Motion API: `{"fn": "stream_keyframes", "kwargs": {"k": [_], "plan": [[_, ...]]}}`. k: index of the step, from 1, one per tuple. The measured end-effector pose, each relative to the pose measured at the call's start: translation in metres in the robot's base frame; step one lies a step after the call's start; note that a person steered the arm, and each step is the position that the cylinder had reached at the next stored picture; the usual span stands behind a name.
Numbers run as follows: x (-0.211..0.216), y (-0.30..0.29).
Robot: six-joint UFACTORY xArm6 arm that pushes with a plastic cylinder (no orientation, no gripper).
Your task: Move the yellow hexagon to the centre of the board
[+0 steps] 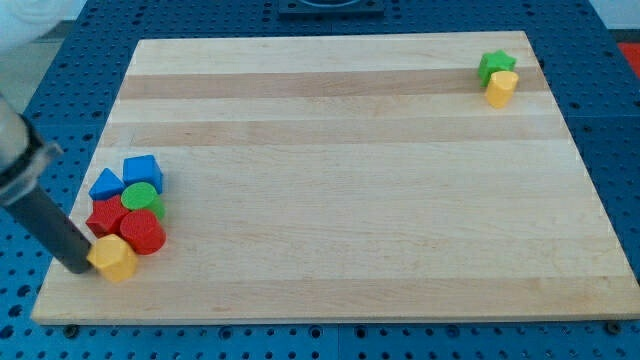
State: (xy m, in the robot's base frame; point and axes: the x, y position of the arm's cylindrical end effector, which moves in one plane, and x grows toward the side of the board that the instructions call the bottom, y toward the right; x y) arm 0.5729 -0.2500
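Observation:
The yellow hexagon (115, 258) lies near the board's bottom left corner, at the lower end of a cluster of blocks. My tip (77, 266) is on the board right against the hexagon's left side. The dark rod slants up from the tip to the view's left edge. The hexagon touches the red cylinder (143, 232) above and to its right.
The cluster also holds a red star-like block (104, 217), a green cylinder (141, 196), a blue triangle (104, 184) and a blue block (142, 169). A green star (495, 66) and a small yellow block (501, 88) sit at the top right corner of the wooden board (340, 180).

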Motion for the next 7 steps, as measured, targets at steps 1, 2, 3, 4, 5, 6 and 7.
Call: {"fn": "stream_keyframes", "kwargs": {"k": [1, 2, 3, 4, 5, 6, 7], "plan": [[0.015, 0.054], [0.017, 0.096], [0.008, 0.128], [-0.034, 0.163], [-0.059, 0.187], [-0.059, 0.187], [-0.055, 0.186]]}}
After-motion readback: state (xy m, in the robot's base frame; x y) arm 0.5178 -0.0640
